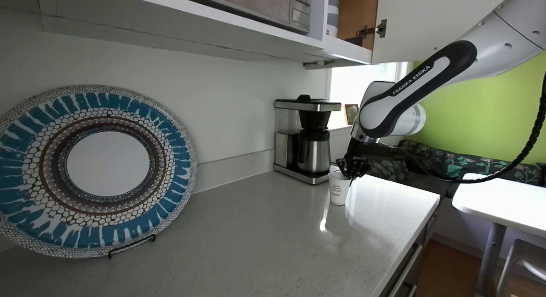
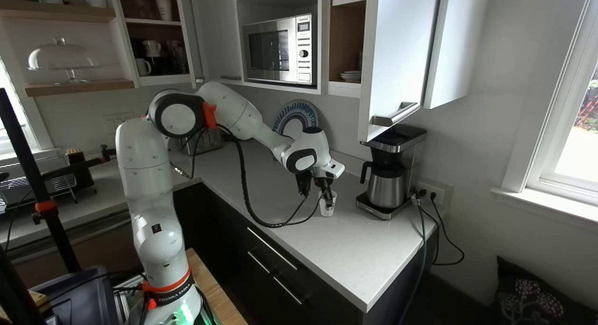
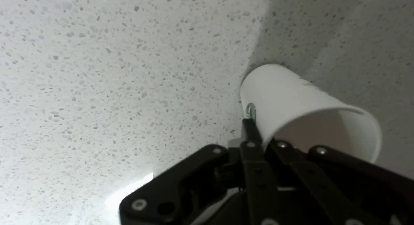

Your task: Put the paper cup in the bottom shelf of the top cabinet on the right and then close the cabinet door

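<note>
A black jointed claw (image 3: 263, 141) pinches the wall of a tapered white paper cup (image 1: 338, 192), seemingly standing on the speckled grey worktop (image 1: 264, 241), the grasp apparently in hand, a level lift toward 12 o'clock in both exterior views, to the open brown-lined white cabinet (image 2: 345, 40), likely next.

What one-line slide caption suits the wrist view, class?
Black pincer gripping a white paper cup at its rim, with the speckled countertop behind.

On the pale, speckled counter (image 1: 239, 241) the paper cup (image 1: 338, 191) is set upright — near the coffee maker (image 1: 308, 139) — while, well apart, a patterned plate (image 1: 107, 164) is propped in a black stand (image 1: 132, 244).
</note>
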`<action>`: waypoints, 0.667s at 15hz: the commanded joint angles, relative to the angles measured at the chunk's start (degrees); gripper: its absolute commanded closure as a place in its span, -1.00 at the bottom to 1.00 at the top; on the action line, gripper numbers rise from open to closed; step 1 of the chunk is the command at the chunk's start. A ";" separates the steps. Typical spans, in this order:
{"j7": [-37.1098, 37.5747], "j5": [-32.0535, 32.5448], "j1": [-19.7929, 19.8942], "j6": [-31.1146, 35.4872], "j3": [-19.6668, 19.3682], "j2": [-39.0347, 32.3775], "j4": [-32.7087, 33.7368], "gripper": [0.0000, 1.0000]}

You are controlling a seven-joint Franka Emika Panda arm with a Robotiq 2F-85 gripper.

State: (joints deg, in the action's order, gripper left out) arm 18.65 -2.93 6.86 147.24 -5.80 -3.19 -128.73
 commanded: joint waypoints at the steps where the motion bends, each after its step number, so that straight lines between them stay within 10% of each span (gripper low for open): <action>1: -2.04 -2.48 -0.20 -0.17 -0.27 1.79 -0.35 0.99; 10: -3.28 9.40 1.95 -12.91 -1.02 15.89 3.32 0.99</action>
State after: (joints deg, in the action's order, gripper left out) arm 17.51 4.84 8.00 140.62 -6.90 7.51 -126.43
